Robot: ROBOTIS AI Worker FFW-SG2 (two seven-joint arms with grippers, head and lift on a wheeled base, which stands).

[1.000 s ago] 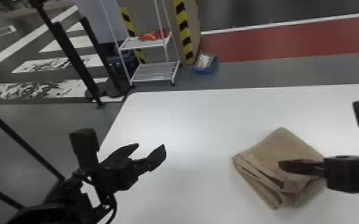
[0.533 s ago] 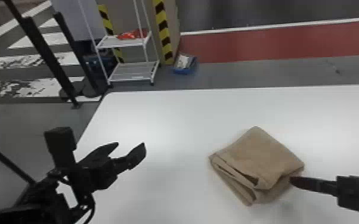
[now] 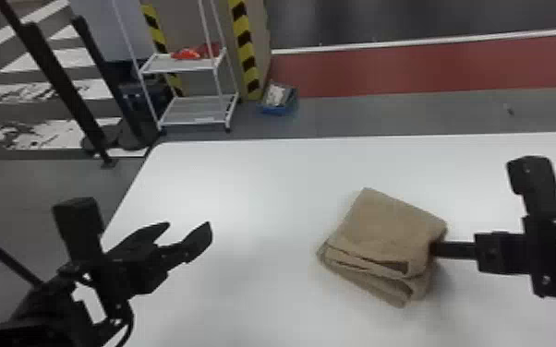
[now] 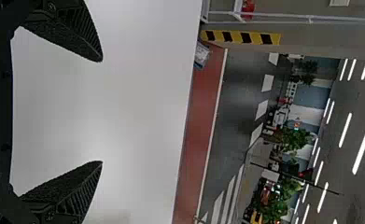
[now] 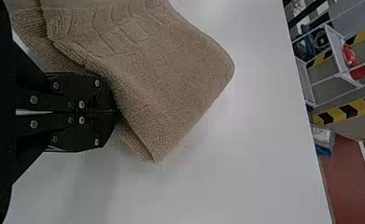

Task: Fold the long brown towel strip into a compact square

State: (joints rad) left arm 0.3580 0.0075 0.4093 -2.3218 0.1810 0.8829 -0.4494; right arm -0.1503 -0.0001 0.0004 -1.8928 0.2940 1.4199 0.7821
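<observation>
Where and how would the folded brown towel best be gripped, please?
The towel is probably best gripped by its near-left edge, coming in low from the robot's left: its stacked layers face that way, so the open left hand could set one finger above them, one below. The right hand is at the towel's right side.

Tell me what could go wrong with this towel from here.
The right gripper, shut, meets the towel's right edge, so pushing might skid or ruck it. Its near-left layers gape and may spread. The left gripper is off the towel, so it couldn't brace against a slide.
</observation>
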